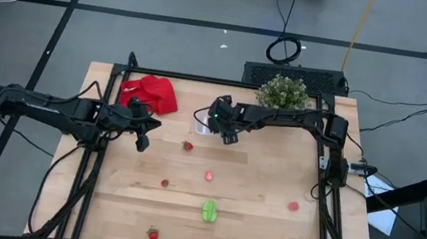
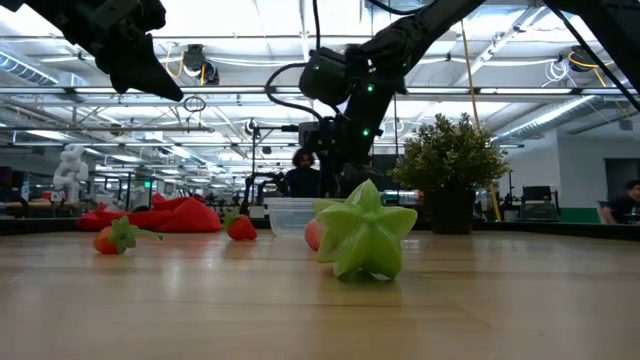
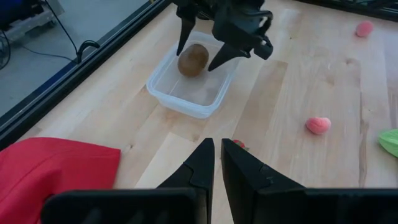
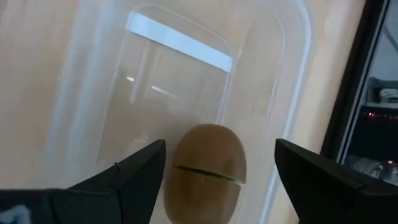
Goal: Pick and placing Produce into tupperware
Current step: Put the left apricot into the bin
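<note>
Right fingers, spread apart, flank the brown oval inside the tupperware.

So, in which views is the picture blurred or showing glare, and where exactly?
Low view: the green star-shaped piece close to the camera looks soft, and bright ceiling lights glare behind it. Right wrist view: the clear tupperware carries a white glare strip, and the right gripper fingers are blurred around the brown oval. High view: even light, faint shadows.

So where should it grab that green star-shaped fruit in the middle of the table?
Grip the green star fruit across its narrow sides, coming straight down from above. It lies on its side with ridges sticking out, well apart from the strawberries; fingers probably seat best in the grooves between ridges.
</note>
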Tool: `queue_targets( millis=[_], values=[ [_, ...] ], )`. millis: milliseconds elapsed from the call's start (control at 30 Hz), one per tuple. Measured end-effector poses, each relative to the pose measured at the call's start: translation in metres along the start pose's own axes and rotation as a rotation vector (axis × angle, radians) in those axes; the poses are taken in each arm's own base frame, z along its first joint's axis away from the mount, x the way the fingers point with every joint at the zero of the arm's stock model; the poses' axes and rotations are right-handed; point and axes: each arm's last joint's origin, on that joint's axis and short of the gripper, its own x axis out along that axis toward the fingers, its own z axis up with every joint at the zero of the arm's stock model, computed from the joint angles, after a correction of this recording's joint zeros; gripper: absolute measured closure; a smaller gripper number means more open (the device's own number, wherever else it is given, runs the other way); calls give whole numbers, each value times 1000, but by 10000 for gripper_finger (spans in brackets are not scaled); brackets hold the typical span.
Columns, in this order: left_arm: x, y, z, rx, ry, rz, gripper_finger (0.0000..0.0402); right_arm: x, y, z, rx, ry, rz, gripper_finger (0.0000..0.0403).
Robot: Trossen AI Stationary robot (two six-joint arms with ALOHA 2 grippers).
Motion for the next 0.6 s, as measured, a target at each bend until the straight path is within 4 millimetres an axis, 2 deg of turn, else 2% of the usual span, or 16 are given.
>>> queue_targets(
  millis=[267,600],
  values=[
    [0,0,0,0,0,0,369,-4,8,7,-41,16,-33,110],
    [0,0,0,-2,0,-1,369,-10,16,18,-165,69,-159,110]
  ],
)
